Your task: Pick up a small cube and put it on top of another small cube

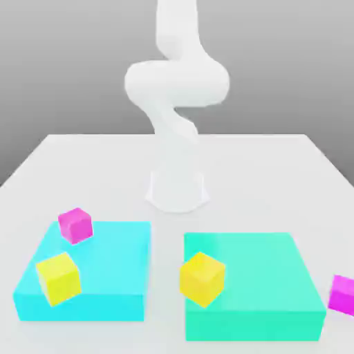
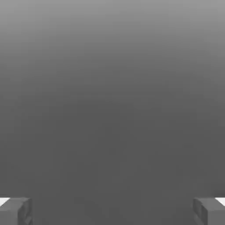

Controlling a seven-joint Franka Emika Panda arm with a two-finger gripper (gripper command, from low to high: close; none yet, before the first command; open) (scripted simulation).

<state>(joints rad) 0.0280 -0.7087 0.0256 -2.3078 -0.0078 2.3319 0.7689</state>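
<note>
One small magenta-pink cube (image 1: 75, 225) rests on the far corner of the flat cyan block (image 1: 104, 276), at the exterior view's left. The other small magenta-pink cube (image 1: 342, 294) lies on the white table at the exterior view's right edge, beside the teal block (image 1: 269, 283). In the hand view my gripper (image 2: 112, 211) is open, its two grey fingertips (image 2: 17, 211) far apart with nothing between them, facing plain grey background. The white arm (image 1: 176, 90) rises from its base at the table's middle, far from both cubes.
A yellow cube (image 1: 58, 278) sits on the cyan block's near part. Another yellow cube (image 1: 202, 278) rests at the teal block's left edge. The arm's base (image 1: 178, 190) stands behind the gap between the two blocks on the white table (image 1: 276, 180).
</note>
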